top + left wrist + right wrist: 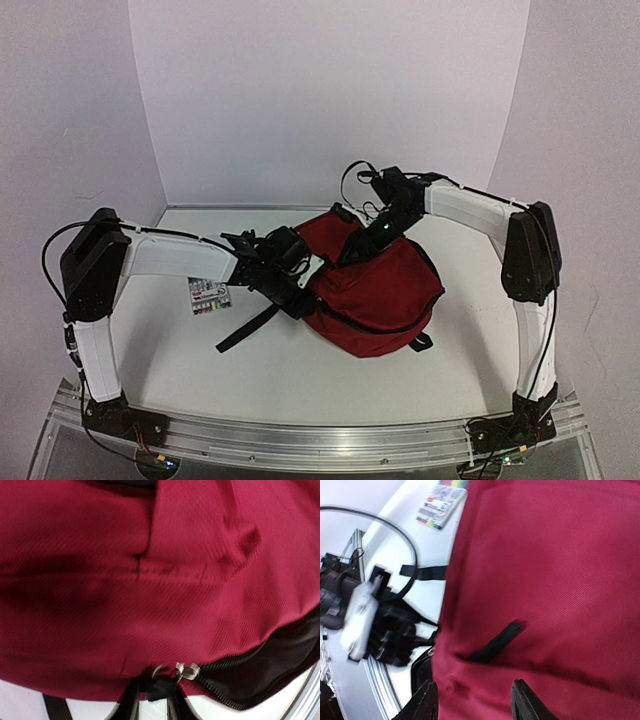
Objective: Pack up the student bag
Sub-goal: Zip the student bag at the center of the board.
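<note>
- The student bag [378, 285] lies on the bench [300, 385], near its middle and a little to the right.
- A pack of markers [209, 296] lies on the bench to the left of the bag, apart from it.
- A strap [247, 328] runs from the bag's left edge toward the near left.
- The left hand [296, 296] is at that left edge, between markers and bag.
- The right hand [472, 692] is over the bag's far side.
</note>
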`<act>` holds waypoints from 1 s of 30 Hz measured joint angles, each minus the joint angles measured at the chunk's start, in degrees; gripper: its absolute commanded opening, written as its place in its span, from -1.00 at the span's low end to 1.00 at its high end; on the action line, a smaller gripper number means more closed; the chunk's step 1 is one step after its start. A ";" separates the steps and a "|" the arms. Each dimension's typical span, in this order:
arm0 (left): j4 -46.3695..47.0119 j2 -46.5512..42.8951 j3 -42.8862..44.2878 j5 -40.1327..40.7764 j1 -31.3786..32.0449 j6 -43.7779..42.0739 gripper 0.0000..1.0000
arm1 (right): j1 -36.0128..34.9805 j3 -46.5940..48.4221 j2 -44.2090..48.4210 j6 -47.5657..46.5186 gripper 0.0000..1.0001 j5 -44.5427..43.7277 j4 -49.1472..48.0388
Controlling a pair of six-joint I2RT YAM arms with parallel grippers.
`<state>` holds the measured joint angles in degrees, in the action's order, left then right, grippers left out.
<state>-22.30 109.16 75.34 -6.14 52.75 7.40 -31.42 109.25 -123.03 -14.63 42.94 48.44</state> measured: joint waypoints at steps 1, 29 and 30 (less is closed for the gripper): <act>-0.51 0.50 0.67 0.18 0.30 -0.19 -0.98 | 0.00 0.00 -0.82 0.27 -0.12 -0.09 -0.47; -1.97 -7.15 -2.76 1.86 14.49 6.54 -1.00 | -0.47 -3.56 -3.91 8.49 -0.22 -1.69 -11.88; -2.10 -7.75 -2.73 1.75 14.49 6.59 -1.00 | -0.48 -3.74 -3.91 8.64 -0.22 -1.68 -12.32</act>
<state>-24.40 101.41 72.61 -4.39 67.24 13.99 -31.90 105.51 -126.93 -5.98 41.25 36.12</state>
